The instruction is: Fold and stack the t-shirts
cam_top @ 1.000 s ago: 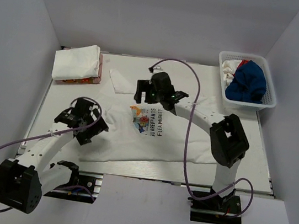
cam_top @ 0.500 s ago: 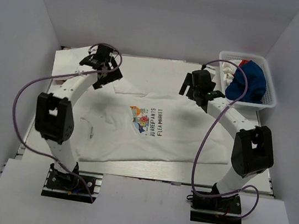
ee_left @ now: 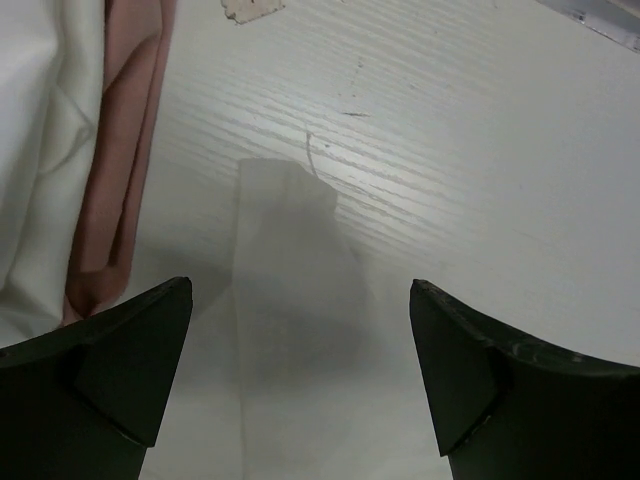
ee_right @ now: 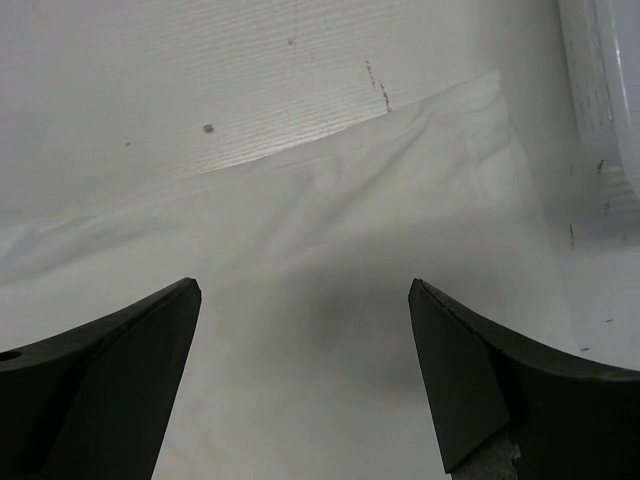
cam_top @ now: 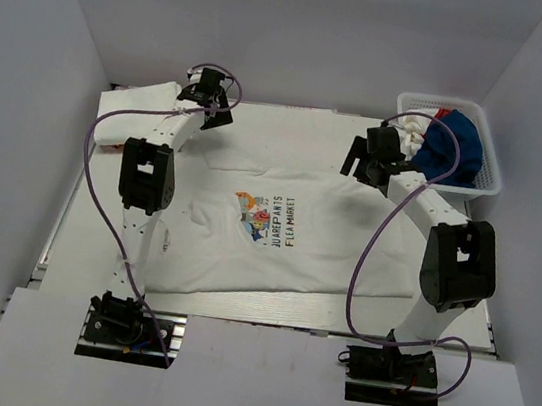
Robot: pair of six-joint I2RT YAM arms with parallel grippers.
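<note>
Shirt [cam_top: 276, 239] lies flat and print up on the bench [cam_top: 292, 123]. Its collar side is left, its hem runs along the right edge, and its sleeves spread far and near.

Left gripper [cam_top: 208, 101] hangs over the far left corner, just beside the folded stack [cam_top: 134, 115]. Its jaws are wide apart and hold nothing. In the left wrist view the far sleeve [ee_left: 290, 310] sits between the fingers, tip pointing away.

Right gripper [cam_top: 367, 159] hangs over the far hem corner, near the basket [cam_top: 406, 103]. It is likewise spread and empty. The shirt's far edge runs crosswise ahead of the fingers.

Judgement: the left arm is nearest the far sleeve and the right arm the far hem corner, with cloth directly below. The next move likely calls for a straight descent and pinch, then a fold inward toward the print. The risk is that the left gripper snags the stack.
</note>
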